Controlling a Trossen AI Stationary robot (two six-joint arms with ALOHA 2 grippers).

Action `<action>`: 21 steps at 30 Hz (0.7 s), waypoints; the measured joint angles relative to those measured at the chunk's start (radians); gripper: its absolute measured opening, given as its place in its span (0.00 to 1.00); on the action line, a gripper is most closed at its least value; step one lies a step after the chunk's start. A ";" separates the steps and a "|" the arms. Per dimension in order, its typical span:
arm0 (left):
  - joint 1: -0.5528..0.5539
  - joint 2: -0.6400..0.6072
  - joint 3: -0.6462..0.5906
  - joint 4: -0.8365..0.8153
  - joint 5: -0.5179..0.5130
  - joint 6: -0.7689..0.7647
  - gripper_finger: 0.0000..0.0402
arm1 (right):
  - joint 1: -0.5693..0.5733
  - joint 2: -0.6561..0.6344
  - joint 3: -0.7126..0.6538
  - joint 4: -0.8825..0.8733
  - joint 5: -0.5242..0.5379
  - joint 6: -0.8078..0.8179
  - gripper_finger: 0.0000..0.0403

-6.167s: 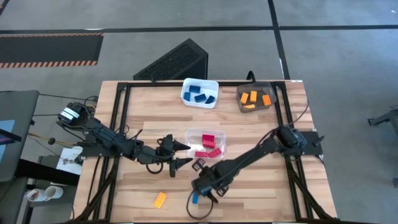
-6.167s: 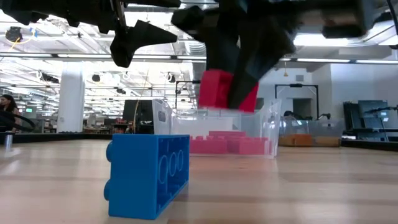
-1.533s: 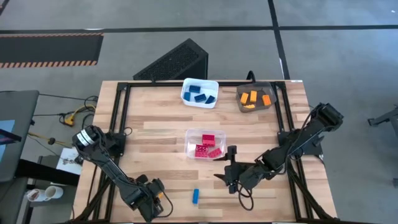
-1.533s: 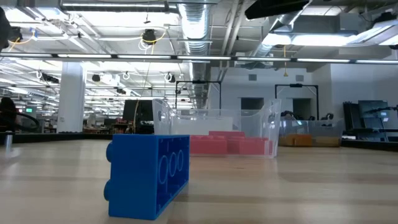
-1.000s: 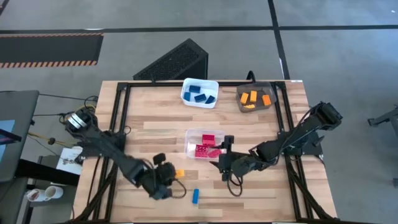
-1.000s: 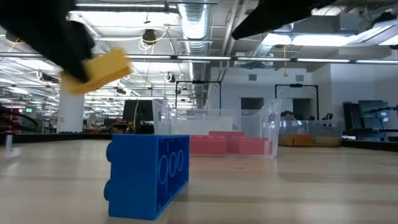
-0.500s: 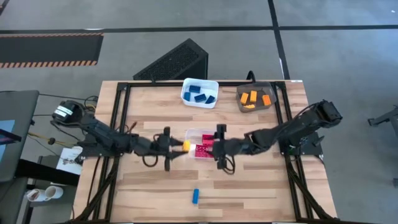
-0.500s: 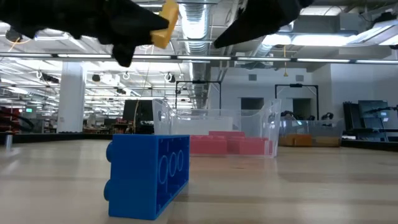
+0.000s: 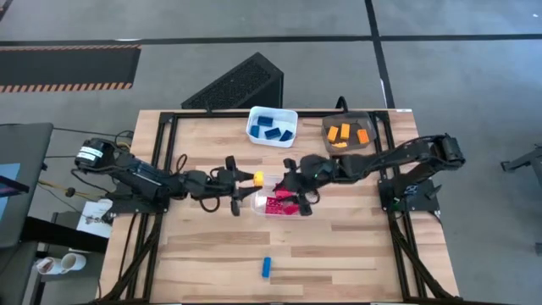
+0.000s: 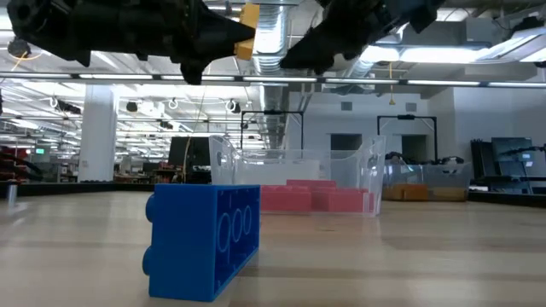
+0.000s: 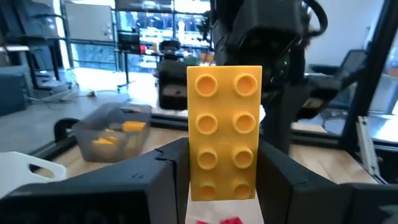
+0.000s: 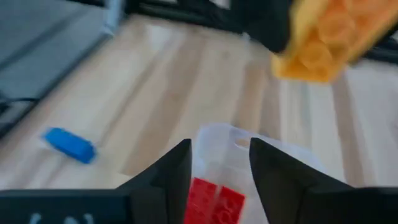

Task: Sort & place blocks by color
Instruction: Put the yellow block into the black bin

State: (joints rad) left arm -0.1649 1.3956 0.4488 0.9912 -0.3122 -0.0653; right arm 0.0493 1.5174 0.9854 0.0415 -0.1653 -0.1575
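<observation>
I see my left gripper clamped on a yellow-orange brick, a glossy plastic two-by-four block whose round studs face the wrist camera, pinched between the two dark fingers by its long sides. From above, that brick hangs over the table's middle, just beside the far left corner of the clear bin, and it is lifted well clear of the wood in the low view. My right gripper sits directly across from it, above the same clear bin, with its fingers parted and nothing between them; in its wrist view the yellow-orange brick floats just ahead, and the thin, rounded, transparent wall of the bin lies below with red bricks inside. Those red bricks lie flat in a loose cluster. A single blue brick rests alone near the front edge of the light, grained wooden table, well apart from both grippers; up close it stands on its side with its studs pointing left. At the far edge, a white bin holds blue bricks and a grey bin holds orange ones. A dark slatted panel lies on the floor beyond the table.
</observation>
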 joint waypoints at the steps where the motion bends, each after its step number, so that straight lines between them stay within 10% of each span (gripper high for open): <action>1: 0.007 0.000 0.000 0.009 0.001 0.003 0.26 | -0.009 -0.015 -0.001 0.000 -0.043 -0.008 0.44; 21: 0.227 0.016 0.086 0.066 0.209 0.051 0.26 | -0.433 -0.430 -0.487 0.467 -0.124 0.104 0.25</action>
State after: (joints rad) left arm 0.0626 1.4119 0.5346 1.0567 -0.1033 -0.0146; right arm -0.3835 1.0870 0.4981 0.5087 -0.2895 -0.0539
